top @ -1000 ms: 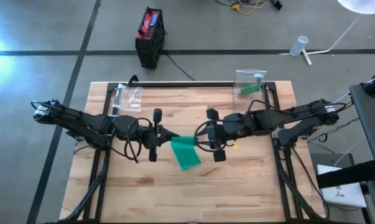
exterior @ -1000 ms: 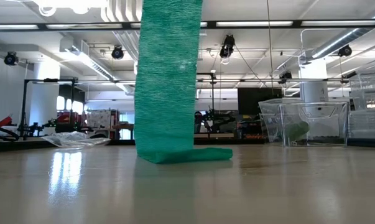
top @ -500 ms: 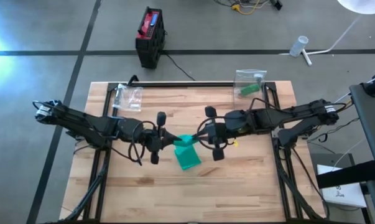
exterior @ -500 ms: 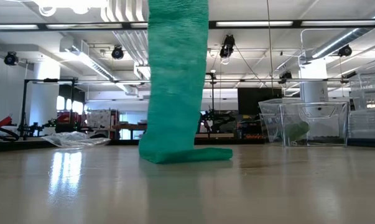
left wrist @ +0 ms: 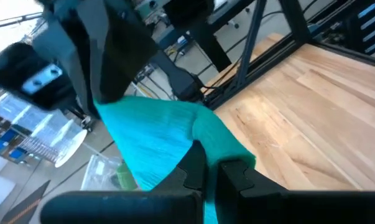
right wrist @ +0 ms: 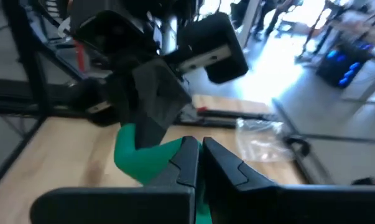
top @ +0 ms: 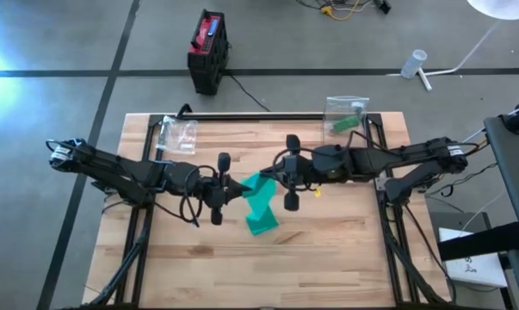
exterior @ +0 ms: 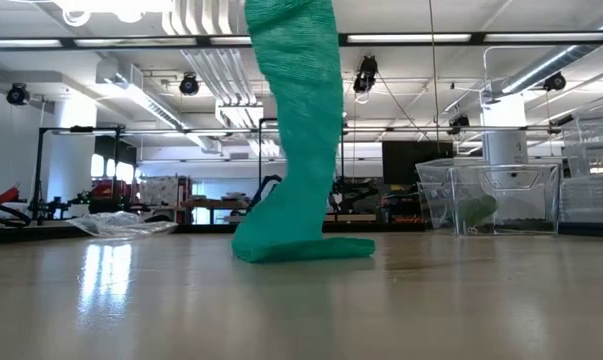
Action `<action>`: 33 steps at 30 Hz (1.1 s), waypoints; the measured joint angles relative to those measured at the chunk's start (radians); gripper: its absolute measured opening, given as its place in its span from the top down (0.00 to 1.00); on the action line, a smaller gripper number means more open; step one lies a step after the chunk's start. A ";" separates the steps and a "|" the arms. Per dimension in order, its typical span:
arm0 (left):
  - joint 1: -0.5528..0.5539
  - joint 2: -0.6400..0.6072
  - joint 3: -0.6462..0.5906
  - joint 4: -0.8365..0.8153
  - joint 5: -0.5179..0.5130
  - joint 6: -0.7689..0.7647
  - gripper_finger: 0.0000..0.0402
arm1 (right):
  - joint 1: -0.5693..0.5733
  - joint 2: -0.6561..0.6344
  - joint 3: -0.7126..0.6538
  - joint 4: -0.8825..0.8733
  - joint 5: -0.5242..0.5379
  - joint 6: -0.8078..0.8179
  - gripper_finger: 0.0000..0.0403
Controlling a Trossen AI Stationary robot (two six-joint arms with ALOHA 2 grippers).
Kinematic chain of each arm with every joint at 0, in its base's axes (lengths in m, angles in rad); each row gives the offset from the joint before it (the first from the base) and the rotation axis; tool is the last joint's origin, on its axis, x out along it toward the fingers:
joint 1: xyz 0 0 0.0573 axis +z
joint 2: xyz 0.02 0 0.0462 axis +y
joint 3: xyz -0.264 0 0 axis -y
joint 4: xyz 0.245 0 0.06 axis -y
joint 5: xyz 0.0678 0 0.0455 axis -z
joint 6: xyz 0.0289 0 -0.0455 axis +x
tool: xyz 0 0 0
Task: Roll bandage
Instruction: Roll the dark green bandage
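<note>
We found the green elastic fabric bandage strip (top: 259,200) at the centre of the wooden slatted table (top: 345,258), its upper end lifted between the two grippers and its lower end trailing toward 6 o'clock onto the boards. We held the left gripper (top: 229,186) clenched on the strip's edge at 9 o'clock, and the right gripper (top: 274,176) clamped on the opposite edge at 3 o'clock. The strip's long axis ran near vertical, from the grip line down to the table, twisted midway. We judged both arms about equally near, so rolling would depend on winding about the line between them.
</note>
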 joint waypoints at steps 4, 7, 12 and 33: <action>0.000 0.002 0.000 -0.001 -0.006 -0.004 1.00 | 0.000 0.002 -0.001 0.035 0.021 -0.044 0.98; 0.000 0.002 0.000 -0.002 -0.013 -0.004 1.00 | 0.002 -0.002 -0.002 0.042 0.035 -0.066 0.98; 0.000 0.002 0.001 -0.012 -0.008 -0.005 1.00 | 0.003 -0.006 -0.002 0.022 0.035 -0.070 0.96; -0.004 -0.113 -0.002 -0.012 -0.026 -0.028 1.00 | 0.087 -0.106 -0.087 -0.022 0.034 -0.134 0.49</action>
